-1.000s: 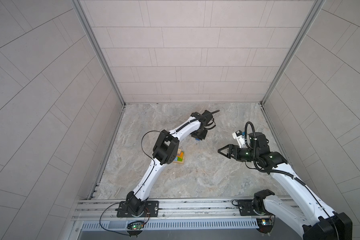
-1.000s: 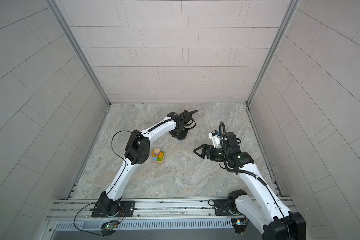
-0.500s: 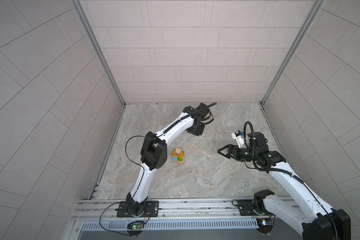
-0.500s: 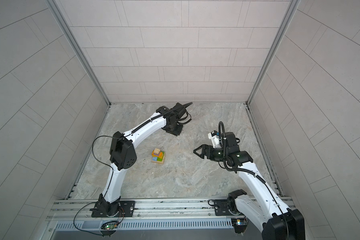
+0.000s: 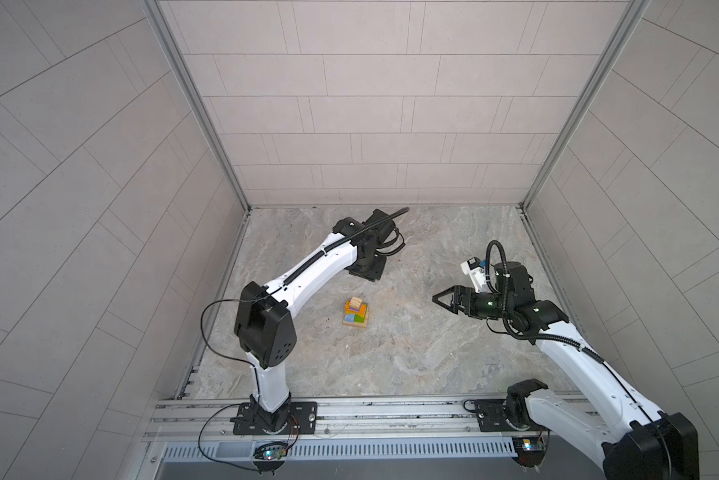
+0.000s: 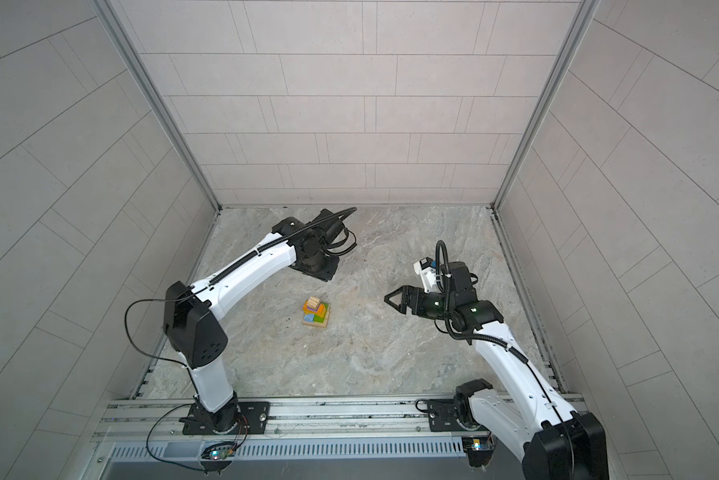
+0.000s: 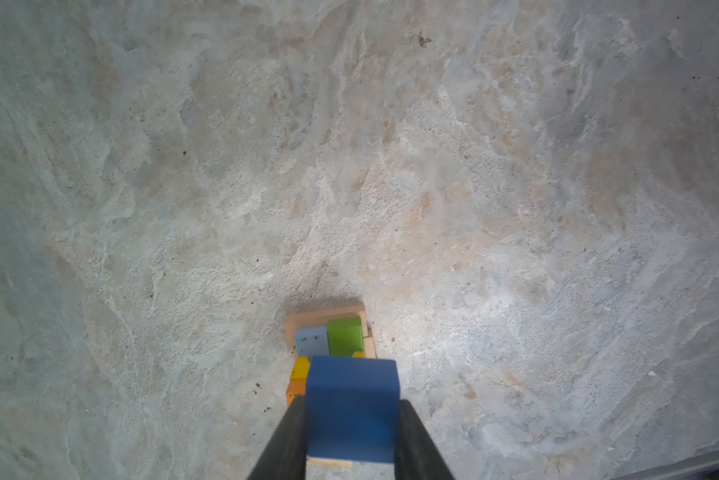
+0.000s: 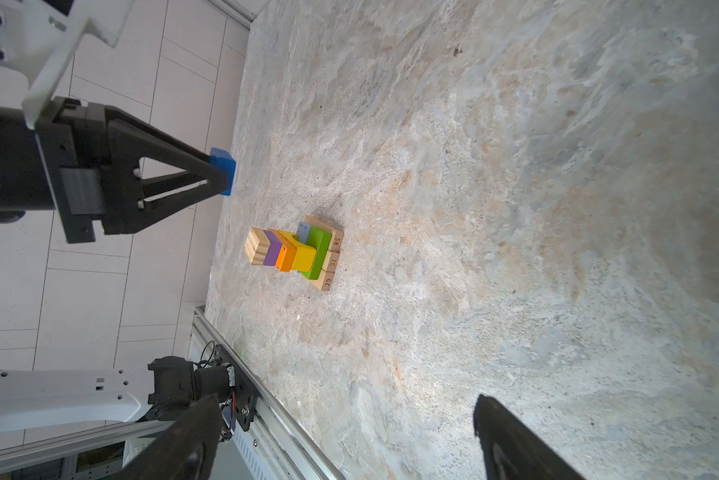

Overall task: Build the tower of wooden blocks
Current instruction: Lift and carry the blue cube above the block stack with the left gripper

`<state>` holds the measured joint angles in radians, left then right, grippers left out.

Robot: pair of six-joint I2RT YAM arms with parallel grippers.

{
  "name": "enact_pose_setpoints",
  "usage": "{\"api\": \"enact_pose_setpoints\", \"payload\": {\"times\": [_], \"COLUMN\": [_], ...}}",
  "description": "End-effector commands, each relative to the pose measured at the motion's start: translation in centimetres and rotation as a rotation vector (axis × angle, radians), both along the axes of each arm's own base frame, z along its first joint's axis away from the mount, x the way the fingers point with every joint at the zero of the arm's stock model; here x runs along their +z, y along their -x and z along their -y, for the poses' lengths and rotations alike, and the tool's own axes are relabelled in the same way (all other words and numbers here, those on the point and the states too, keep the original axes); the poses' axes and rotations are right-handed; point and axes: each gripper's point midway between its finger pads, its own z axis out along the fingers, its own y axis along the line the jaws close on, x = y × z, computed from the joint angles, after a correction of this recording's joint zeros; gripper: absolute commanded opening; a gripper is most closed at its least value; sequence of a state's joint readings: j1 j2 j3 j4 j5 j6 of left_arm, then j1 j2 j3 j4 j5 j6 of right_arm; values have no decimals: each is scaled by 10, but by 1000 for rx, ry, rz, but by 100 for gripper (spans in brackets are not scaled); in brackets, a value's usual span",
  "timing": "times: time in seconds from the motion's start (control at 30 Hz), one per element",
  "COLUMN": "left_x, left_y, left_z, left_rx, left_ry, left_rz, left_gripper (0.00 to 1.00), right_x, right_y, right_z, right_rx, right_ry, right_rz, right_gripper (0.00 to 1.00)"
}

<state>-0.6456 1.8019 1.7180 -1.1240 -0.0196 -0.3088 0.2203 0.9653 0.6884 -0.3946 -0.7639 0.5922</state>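
1. The left gripper (image 7: 351,402) is clamped on a dark-blue wooden cube (image 7: 351,415). One black finger presses each side face, and the cube fills the gap between them.
2. The wood block tower (image 8: 295,251), a stepped stack of small painted and plain wooden blocks, stands below this gripper and a little off its line. In the right wrist view the cube (image 8: 223,170) hangs higher than the stack's top and clearly to one side of it, not touching.
3. The step in hand, as I judge it, is carrying the cube over to cap the stack. Every other block in view is already stacked, so this looks like the last one or near it.
4. The next move calls for bringing the fingertips square over the plain tan wooden top block (image 8: 257,246). The gripper must then lower until the cube sits flat and part its fingers without dragging sideways.
5. Edges: the top block looks no wider than the cube, so there is little margin for overhang. The purple, orange and yellow layers beneath are stepped rather than flush, so a sideways nudge could tip them.
6. Room: the grey stone-patterned tabletop (image 5: 391,353) is bare all round the tower. The right gripper (image 5: 434,296), jaws spread wide and holding nothing, waits well apart, facing the stack.
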Motion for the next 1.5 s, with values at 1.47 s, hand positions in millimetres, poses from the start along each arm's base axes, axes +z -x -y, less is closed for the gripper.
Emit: {"api": "enact_pose_setpoints", "payload": {"times": [1.47], "left_x": [-34], "left_y": [62], "left_z": [-34], "left_rx": [-24], "left_ry": [0], "left_rz": [-51], "left_gripper": [30], "right_x": [3], "right_y": [0], "right_z": [-51], "right_rx": [124], "right_ry": [41], "right_rz": [31], "right_gripper": [95]}}
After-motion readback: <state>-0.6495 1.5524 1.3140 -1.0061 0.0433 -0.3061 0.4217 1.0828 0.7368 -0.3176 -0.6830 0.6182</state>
